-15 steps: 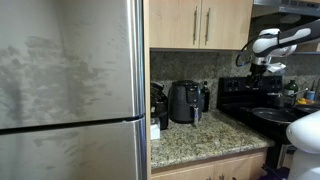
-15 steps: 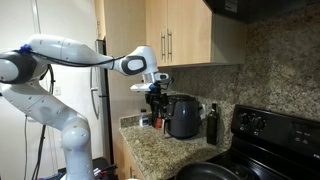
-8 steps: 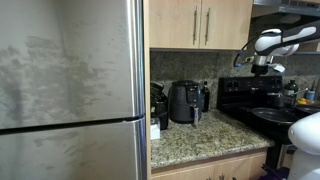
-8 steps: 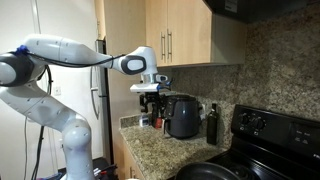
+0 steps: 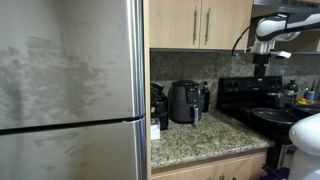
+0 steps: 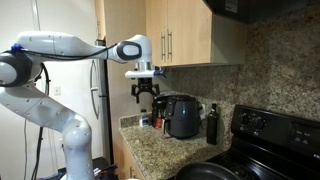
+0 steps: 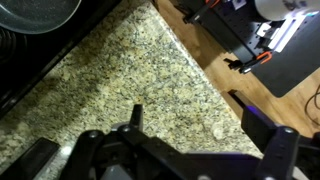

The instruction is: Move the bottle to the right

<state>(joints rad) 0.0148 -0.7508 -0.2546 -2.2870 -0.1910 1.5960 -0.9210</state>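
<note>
A dark bottle (image 6: 211, 124) stands upright on the granite counter (image 6: 160, 150), just beside the black air fryer (image 6: 183, 116), between it and the stove. It also shows in an exterior view (image 5: 206, 97). My gripper (image 6: 144, 95) hangs in the air above the counter's stove end; it also shows in an exterior view (image 5: 262, 70). Its fingers are open and empty. In the wrist view the open fingers (image 7: 196, 118) frame bare granite (image 7: 130, 70); the bottle is out of that view.
A black stove (image 6: 270, 135) with a dark pan (image 6: 205, 172) adjoins the counter. Small items (image 6: 150, 121) stand by the air fryer. Wooden cabinets (image 6: 185, 35) hang above. A steel refrigerator (image 5: 70, 90) stands at the counter's end. The wooden floor (image 7: 240, 50) lies beyond the counter's edge.
The gripper has risen higher above the counter and the wrist has turned. The bottle and the air fryer have not moved.
</note>
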